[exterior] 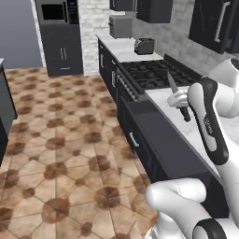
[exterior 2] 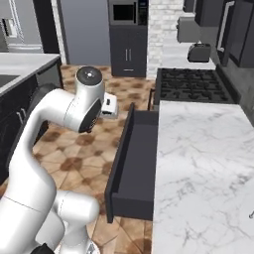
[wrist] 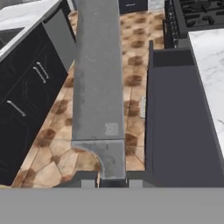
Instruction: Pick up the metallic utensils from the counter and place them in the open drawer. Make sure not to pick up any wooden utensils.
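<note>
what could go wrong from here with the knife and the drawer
1. The gripper holds the knife over the floor, beside the open drawer rather than above it. Letting go now would likely drop it on the tiles.
2. The blade sticks out far past the fingertips, so a low sideways move could knock it against the drawer front and twist it in the grip.
</note>
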{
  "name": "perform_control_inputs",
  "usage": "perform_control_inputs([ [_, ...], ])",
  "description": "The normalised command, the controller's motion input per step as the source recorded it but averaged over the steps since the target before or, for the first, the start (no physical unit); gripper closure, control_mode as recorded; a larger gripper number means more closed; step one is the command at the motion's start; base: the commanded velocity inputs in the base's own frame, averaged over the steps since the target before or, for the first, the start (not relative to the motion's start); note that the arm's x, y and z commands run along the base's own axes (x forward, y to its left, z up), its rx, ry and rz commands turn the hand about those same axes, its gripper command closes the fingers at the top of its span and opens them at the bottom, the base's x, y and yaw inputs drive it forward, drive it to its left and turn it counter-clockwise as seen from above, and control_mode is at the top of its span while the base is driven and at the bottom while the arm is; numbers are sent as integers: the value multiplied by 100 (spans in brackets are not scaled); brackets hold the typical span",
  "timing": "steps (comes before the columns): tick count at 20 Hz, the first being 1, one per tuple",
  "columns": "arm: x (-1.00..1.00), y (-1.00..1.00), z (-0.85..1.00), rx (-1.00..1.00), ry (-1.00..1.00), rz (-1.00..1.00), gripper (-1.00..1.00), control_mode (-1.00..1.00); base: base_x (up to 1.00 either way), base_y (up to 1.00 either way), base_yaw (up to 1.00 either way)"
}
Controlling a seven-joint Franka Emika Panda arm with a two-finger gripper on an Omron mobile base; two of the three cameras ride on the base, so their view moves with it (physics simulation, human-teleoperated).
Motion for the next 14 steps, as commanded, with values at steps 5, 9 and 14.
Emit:
perform_control_inputs([
  [5, 0, 0, 0, 0, 0, 0, 100, 100, -15, -34, 28],
  [9, 0, 0, 0, 0, 0, 0, 100, 100, 0, -18, 29],
  [14, 22, -6, -40, -7, 0, 3, 100, -100, 5, -9, 13],
])
